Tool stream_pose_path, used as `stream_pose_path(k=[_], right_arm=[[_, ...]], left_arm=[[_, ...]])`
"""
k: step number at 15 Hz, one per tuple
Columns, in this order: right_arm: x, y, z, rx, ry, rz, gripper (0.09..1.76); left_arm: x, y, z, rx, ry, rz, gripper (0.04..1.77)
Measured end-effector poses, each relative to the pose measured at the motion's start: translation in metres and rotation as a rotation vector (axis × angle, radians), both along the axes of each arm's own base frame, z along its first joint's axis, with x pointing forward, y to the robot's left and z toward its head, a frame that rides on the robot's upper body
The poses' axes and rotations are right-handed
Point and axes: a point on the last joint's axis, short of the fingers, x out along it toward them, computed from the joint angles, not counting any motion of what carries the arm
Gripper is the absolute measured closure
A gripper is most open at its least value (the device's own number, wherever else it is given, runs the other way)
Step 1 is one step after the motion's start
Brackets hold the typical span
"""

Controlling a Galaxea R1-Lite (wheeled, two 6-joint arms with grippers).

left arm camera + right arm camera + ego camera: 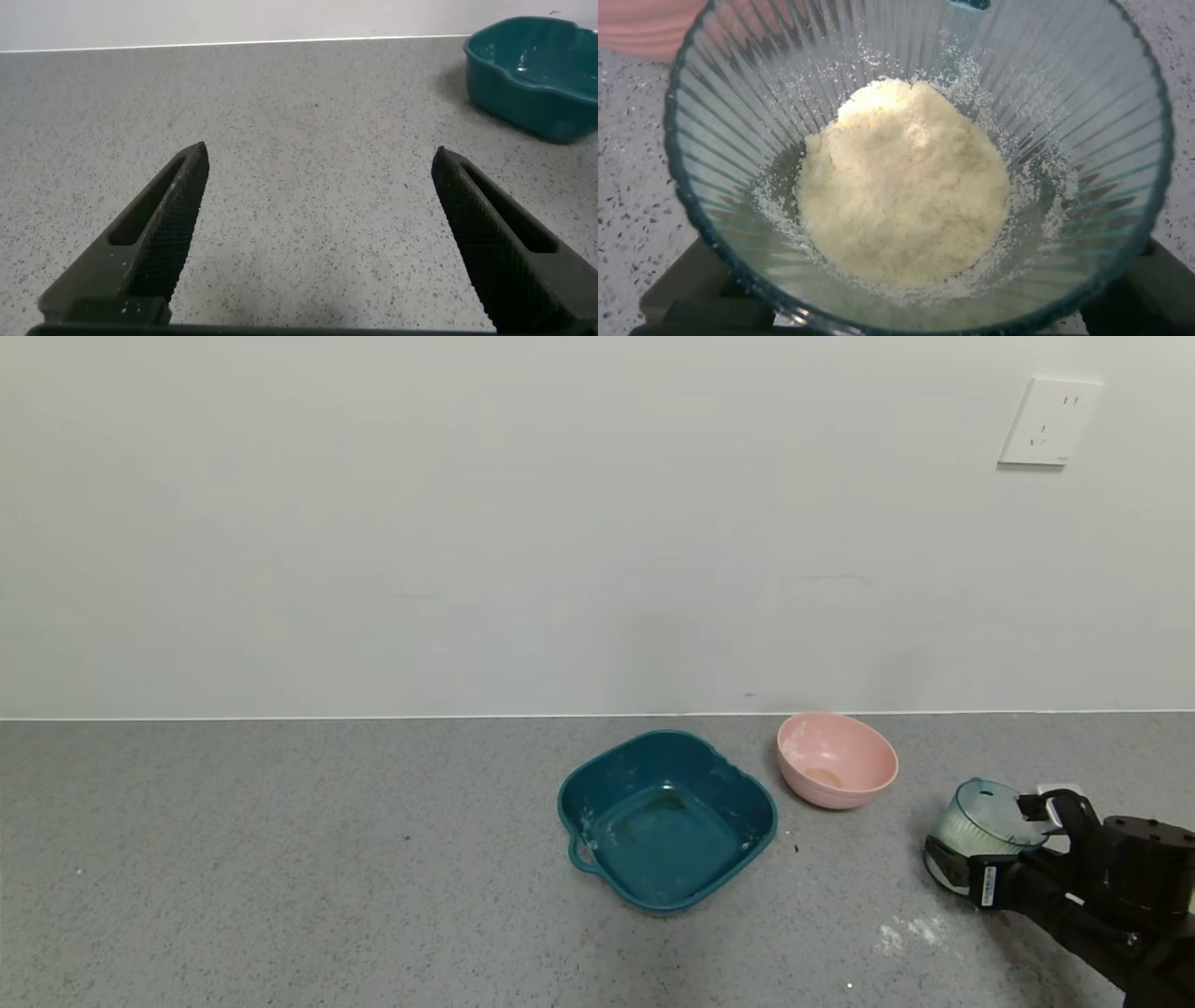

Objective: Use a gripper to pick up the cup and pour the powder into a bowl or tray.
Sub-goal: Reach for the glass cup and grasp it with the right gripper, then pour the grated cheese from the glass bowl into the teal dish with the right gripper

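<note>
The pale blue-green ribbed cup [988, 819] is at the right edge of the counter, tilted a little, with my right gripper [993, 833] open around its sides. In the right wrist view the cup [738, 112] fills the frame and holds a heap of white powder [906, 177]; dark fingers [677, 294] show under its rim. The dark teal basin [653, 751] sits at the counter's middle, to the left of the cup, with only powder traces inside. My left gripper [320, 163] is open and empty over bare counter, out of the head view; the basin [533, 79] lies ahead of it to one side.
A round pink bowl [837, 761] stands between the basin and the cup, near the wall. A little spilled powder [906, 933] lies on the grey speckled counter [280, 859] in front of the cup. A white wall with a socket [1050, 422] backs the counter.
</note>
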Motion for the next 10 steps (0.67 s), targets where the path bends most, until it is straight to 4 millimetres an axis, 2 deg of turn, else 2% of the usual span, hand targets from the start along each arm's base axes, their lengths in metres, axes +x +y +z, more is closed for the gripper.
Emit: stream_pose_path(k=[2,3,4,5,10], right_arm=[[0.0008,0.0002,-0.0007,-0.007,0.001,0.004,0.14],[0.0009,0.0005,-0.001,-0.01,0.002,0.006,0.19],[0.001,0.0007,-0.0009,-0.009,0.001,0.007,0.38],[0.001,0.0005,-0.0009,-0.009,0.001,0.006,0.47],[0.0006,0.0006,0.0012,-0.011,-0.006,0.006,0.51]], left_arm=[[0.0,0.0,0.0,0.0,0.0,0.0,0.09],[0.0,0.0,0.0,0.0,0.0,0.0,0.09],[0.0,0.0,0.0,0.0,0.0,0.0,0.09],[0.0,0.0,0.0,0.0,0.0,0.0,0.09],[0.0,0.0,0.0,0.0,0.0,0.0,0.09]])
